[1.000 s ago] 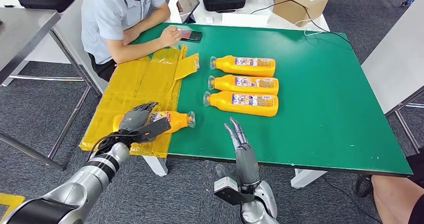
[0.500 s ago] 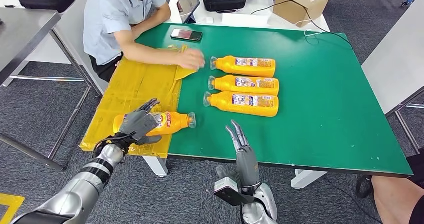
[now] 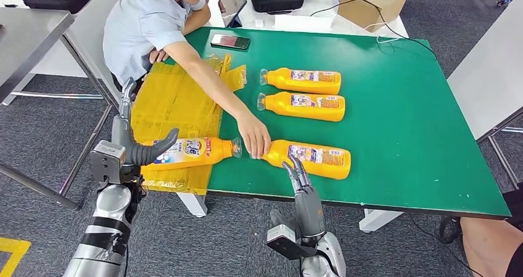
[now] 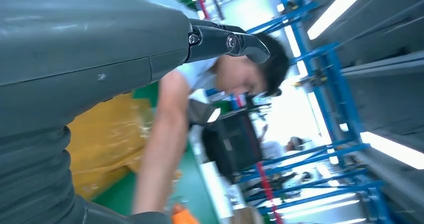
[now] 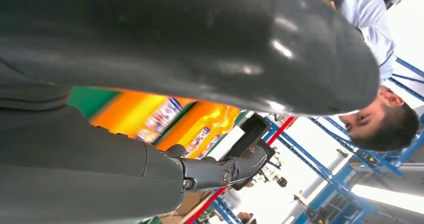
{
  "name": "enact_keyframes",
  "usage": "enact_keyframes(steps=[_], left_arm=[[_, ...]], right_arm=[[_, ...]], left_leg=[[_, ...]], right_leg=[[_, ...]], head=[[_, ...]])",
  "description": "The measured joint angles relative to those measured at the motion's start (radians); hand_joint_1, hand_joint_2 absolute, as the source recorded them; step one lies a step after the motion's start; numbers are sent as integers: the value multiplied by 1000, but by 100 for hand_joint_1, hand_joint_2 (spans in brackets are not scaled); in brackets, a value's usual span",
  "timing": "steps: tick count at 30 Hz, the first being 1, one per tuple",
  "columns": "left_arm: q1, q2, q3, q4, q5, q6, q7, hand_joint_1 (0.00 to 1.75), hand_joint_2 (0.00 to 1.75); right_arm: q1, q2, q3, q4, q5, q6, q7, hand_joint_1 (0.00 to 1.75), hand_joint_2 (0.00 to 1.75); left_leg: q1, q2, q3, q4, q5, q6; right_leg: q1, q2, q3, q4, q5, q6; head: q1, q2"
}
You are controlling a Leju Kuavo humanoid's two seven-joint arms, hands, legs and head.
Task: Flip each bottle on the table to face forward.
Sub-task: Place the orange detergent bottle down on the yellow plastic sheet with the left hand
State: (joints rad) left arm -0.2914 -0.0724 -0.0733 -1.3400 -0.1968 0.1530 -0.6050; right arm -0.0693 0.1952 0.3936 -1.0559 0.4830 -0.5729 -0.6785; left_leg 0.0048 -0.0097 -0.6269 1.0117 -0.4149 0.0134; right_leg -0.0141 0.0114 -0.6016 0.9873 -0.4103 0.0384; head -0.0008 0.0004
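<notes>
you have four orange bottles lying on their sides on the green table (image 3: 401,104). the near-left bottle (image 3: 185,152) lies at about 8 o'clock, partly on the yellow plastic sheet (image 3: 166,101), with its bright front label up, so it looks flipped. your left hand (image 3: 126,144) is beside it with nothing in it, fingers pointing up and thumb sticking out toward the bottle. the next one for you is the near bottle (image 3: 311,158) at 6 o'clock, just past your right hand (image 3: 299,178). that hand holds nothing and its fingers are straight and close together. a person's hand (image 3: 255,140) is on that bottle's cap end, so wait until it goes away. then open your fingers wider, reach over the fat middle of the bottle, hold it gently, and roll it so the front label faces up. go slow, it is round and may roll off. the two far bottles (image 3: 302,92) wait at 12 o'clock. compared with a second ago, your left hand has let go of the near-left bottle and lifted up, the person has reached across, and the near bottle has been slid closer to you.
</notes>
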Motion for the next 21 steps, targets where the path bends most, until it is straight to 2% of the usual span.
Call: enact_keyframes(steps=[4, 6, 9, 16, 19, 21], left_arm=[[30, -12, -3, -84, 10, 7, -14, 0, 175], [43, -17, -9, -114, 20, 7, -21, 0, 175], [66, -23, -22, -145, 31, 8, -21, 0, 175], [87, -29, -29, -160, 30, 14, -23, 0, 175], [142, -39, -45, -189, 26, 24, -29, 0, 175], [174, -45, -55, -211, 22, 28, -30, 0, 175]], right_arm=[[-3, -10, -2, 0, 85, -44, 24, 0, 175], [-16, -26, -2, 2, 181, -77, 73, 0, 175], [-51, -64, -9, 8, 329, -95, 191, 0, 175], [-77, -89, -22, 12, 399, -93, 259, 0, 175], [-142, -146, -71, 21, 488, -57, 345, 0, 175], [-196, -186, -101, 45, 557, 0, 423, 0, 175]], left_leg=[[0, 0, 0, 0, 0, 0], [0, 0, 0, 0, 0, 0], [-1, 0, 0, 0, 0, 0], [-1, 0, 0, 0, 0, 1], [-2, 0, 0, 0, 0, 1], [-2, 0, -1, 0, 0, 1]], right_leg=[[0, 0, 0, 0, 0, 0], [0, 0, 0, 0, 0, 0], [-1, 0, 0, 0, 0, 0], [-2, 0, 0, 0, 0, 1], [-2, 0, 0, 0, 1, 1], [-2, 0, 0, 0, 1, 1]], head=[[0, 0], [0, 0], [0, 0], [0, 0], [0, 0], [0, 0]])
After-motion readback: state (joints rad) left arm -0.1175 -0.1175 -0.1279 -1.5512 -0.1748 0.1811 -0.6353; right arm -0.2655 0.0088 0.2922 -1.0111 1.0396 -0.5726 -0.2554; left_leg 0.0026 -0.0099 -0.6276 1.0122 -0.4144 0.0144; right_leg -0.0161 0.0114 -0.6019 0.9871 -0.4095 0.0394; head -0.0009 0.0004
